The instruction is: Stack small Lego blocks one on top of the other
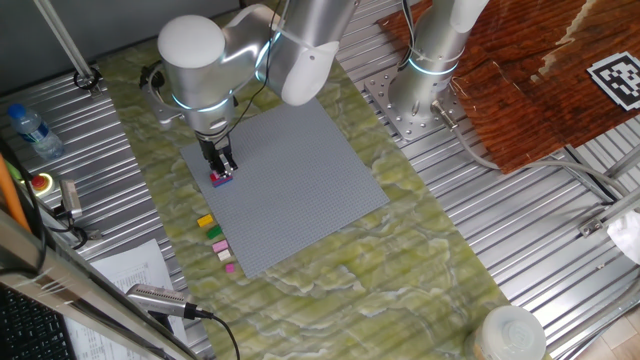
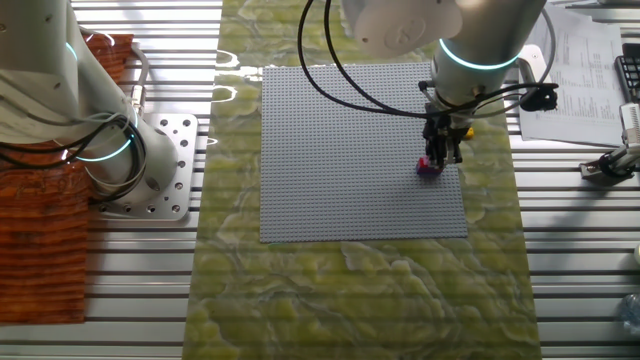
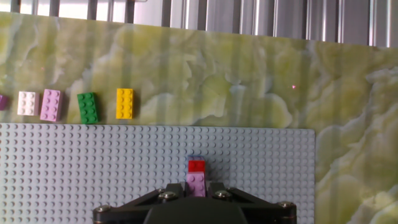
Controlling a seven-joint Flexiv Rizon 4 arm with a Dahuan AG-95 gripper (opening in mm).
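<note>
My gripper (image 3: pixel 196 198) is low over the grey baseplate (image 3: pixel 93 162) and shut on a small pink brick (image 3: pixel 196 184) held between its fingers. A small red brick (image 3: pixel 196 166) shows right beside the pink one; I cannot tell whether they are joined. From the fixed views the gripper (image 1: pixel 220 168) (image 2: pixel 441 150) stands upright with the pink brick (image 1: pixel 221 179) (image 2: pixel 428 167) at its tips, above the plate. Loose small bricks lie in a row on the mat beside the plate: yellow (image 3: pixel 124 103), green (image 3: pixel 87 107), pink (image 3: pixel 51 104) and pale (image 3: pixel 28 103).
The baseplate (image 1: pixel 300 180) lies on a green marbled mat (image 1: pixel 400 270). The row of loose bricks (image 1: pixel 217 243) runs along the plate's edge near the gripper. A second arm's base (image 1: pixel 425 90) stands beyond the plate. Papers, a bottle (image 1: pixel 30 130) and a tool (image 1: pixel 160 298) lie at the table's side.
</note>
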